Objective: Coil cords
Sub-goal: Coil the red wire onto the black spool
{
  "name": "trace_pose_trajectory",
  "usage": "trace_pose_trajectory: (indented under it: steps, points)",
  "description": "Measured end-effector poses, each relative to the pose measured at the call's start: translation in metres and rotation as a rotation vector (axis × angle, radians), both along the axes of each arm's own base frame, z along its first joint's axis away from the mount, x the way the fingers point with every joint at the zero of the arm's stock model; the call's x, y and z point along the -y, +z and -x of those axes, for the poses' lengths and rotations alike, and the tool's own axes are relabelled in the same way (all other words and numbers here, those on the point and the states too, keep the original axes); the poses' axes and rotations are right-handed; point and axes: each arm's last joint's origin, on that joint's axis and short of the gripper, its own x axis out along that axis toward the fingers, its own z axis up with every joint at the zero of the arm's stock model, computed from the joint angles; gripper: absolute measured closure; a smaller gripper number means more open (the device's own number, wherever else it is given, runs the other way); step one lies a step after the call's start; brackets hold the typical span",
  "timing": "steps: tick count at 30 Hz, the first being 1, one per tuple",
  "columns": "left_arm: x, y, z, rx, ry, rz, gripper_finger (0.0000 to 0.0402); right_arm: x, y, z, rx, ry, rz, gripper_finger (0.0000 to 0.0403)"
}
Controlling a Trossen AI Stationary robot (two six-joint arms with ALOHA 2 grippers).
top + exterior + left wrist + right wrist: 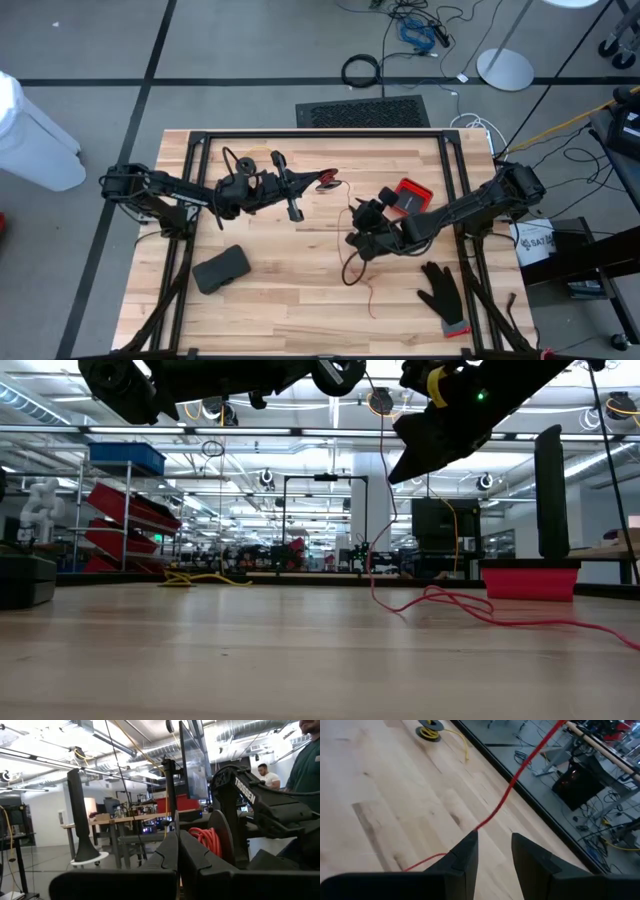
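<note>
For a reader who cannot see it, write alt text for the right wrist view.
The right gripper, fingers parted, hovers above a light wooden table while a red cord slants across the picture and meets one finger. Farther off on the table lies a small black spool wound with yellow cord, a loose end trailing.

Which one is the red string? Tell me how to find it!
Start at the wooden table and look to its right half, where the right hand hangs. The red string trails past that hand down onto the wood, to the left of the black glove. It is thin, loose and bright red, unlike the flat red box nearby.
</note>
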Motion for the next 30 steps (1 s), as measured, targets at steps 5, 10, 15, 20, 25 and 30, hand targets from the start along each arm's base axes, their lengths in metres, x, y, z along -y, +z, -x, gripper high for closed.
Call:
trace_pose_trajectory:
  steps: [5, 10, 15, 20, 25, 30]
  points:
    - [0.0, 0.0, 0.0, 0.0, 0.0, 0.0, 0.0401, 0.004, 0.003, -0.005, 0.005, 0.017, 0.005, 0.0298]
    - [0.0, 0.0, 0.0, 0.0, 0.0, 0.0, 0.0401, 0.009, 0.003, -0.007, 0.003, 0.007, 0.012, 0.0298]
    - [0.0, 0.0, 0.0, 0.0, 0.0, 0.0, 0.0401, 0.009, 0.003, -0.007, 0.008, 0.006, 0.01, 0.0298]
    - [0.0, 0.0, 0.0, 0.0, 0.0, 0.0, 0.0401, 0.009, 0.004, -0.009, 0.032, 0.011, -0.004, 0.0298]
    - [0.0, 0.0, 0.0, 0.0, 0.0, 0.0, 0.0401, 0.01, 0.005, -0.011, 0.045, 0.024, -0.034, 0.0299]
    - [0.0, 0.0, 0.0, 0.0, -0.001, 0.0, 0.0401, 0.015, 0.005, -0.012, 0.043, 0.011, -0.038, 0.0316]
